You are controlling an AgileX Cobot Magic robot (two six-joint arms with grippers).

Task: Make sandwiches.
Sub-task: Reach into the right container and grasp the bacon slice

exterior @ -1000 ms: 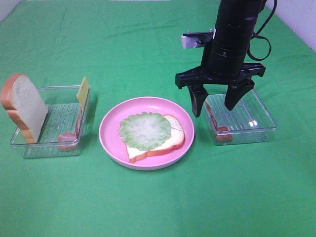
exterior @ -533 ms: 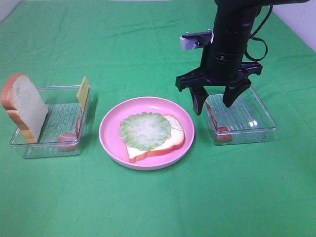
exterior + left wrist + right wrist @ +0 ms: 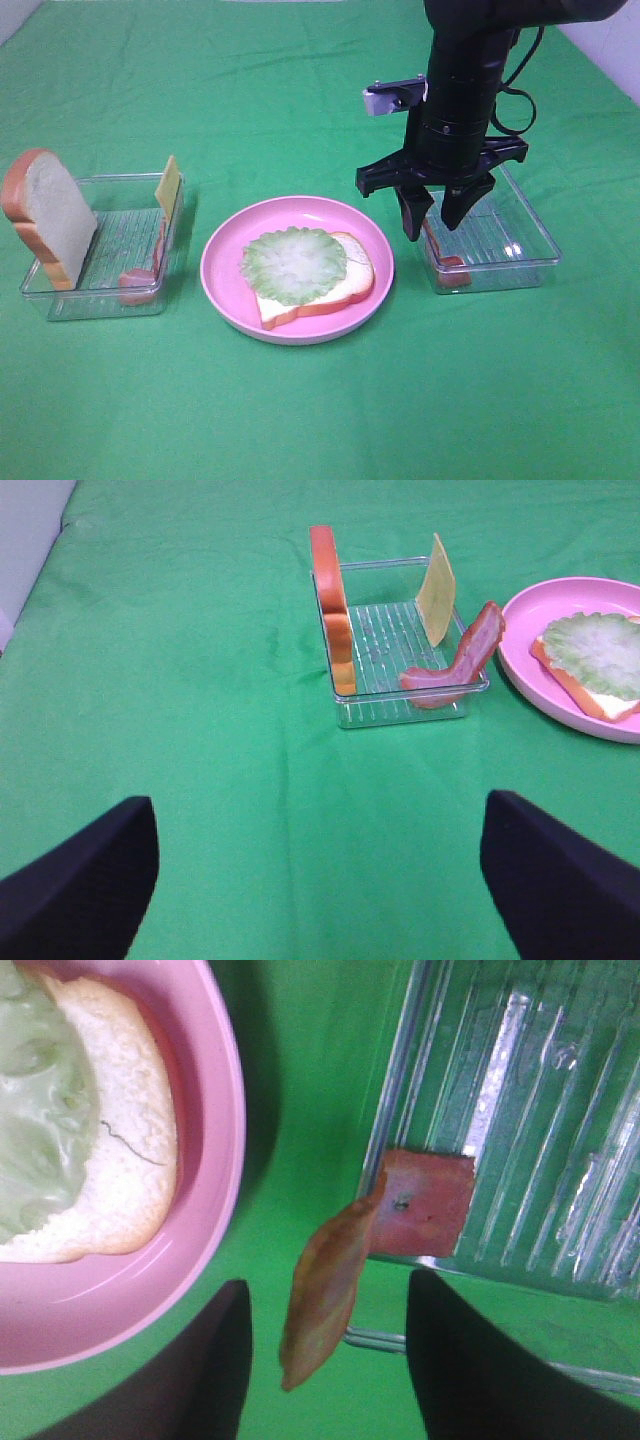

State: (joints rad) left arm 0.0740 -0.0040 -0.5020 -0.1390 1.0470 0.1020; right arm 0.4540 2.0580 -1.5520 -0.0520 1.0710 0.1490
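Right gripper lowered and narrowed, jaws apart astride meat strip, left gripper spread wide, wrinkled green cloth

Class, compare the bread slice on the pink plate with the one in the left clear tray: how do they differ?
The plate slice lies flat on the pink plate; the tray slice stands on edge in the clear tray. The plate slice carries a lettuce leaf; the tray slice is bare. Both are white with orange-brown crust.
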